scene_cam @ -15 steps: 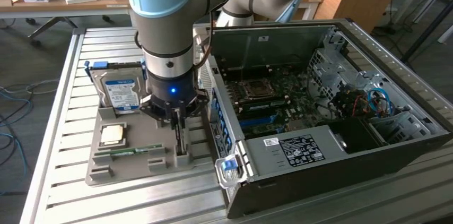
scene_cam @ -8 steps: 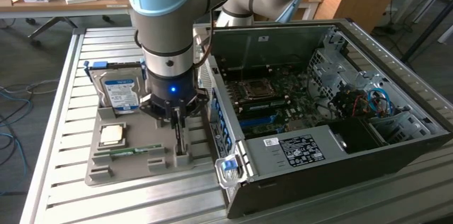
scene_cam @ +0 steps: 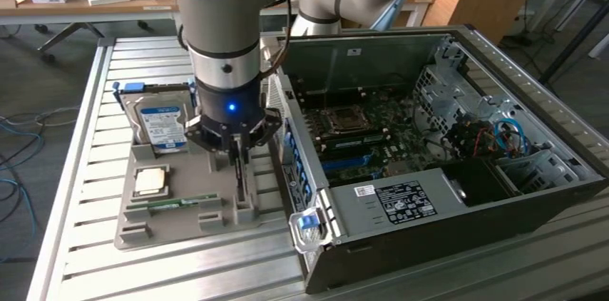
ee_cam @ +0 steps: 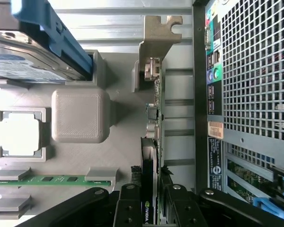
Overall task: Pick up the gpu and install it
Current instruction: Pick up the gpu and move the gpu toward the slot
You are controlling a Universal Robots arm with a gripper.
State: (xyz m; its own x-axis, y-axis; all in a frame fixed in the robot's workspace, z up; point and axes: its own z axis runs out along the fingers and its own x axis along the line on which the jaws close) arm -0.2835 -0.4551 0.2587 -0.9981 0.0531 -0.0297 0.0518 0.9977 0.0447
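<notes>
The gpu (ee_cam: 153, 142) is a thin black card standing on edge in a slot of the grey holder tray (ee_cam: 80, 113), its metal bracket at the far end. My gripper (ee_cam: 150, 208) straddles the card's near end, with a black finger (ee_cam: 128, 203) pressed to each face, shut on it. In the exterior view the gripper (scene_cam: 235, 162) points straight down onto the gpu (scene_cam: 239, 188) at the tray's (scene_cam: 181, 226) right side, beside the open computer case (scene_cam: 428, 151).
The tray also holds a silver hard drive (scene_cam: 160, 126), a CPU (scene_cam: 152, 181) and a green RAM stick (scene_cam: 176, 203). The case's rear grille (ee_cam: 246, 71) runs close alongside the card. The motherboard (scene_cam: 357, 133) lies exposed inside the case. Slatted metal table (scene_cam: 85, 137) underneath.
</notes>
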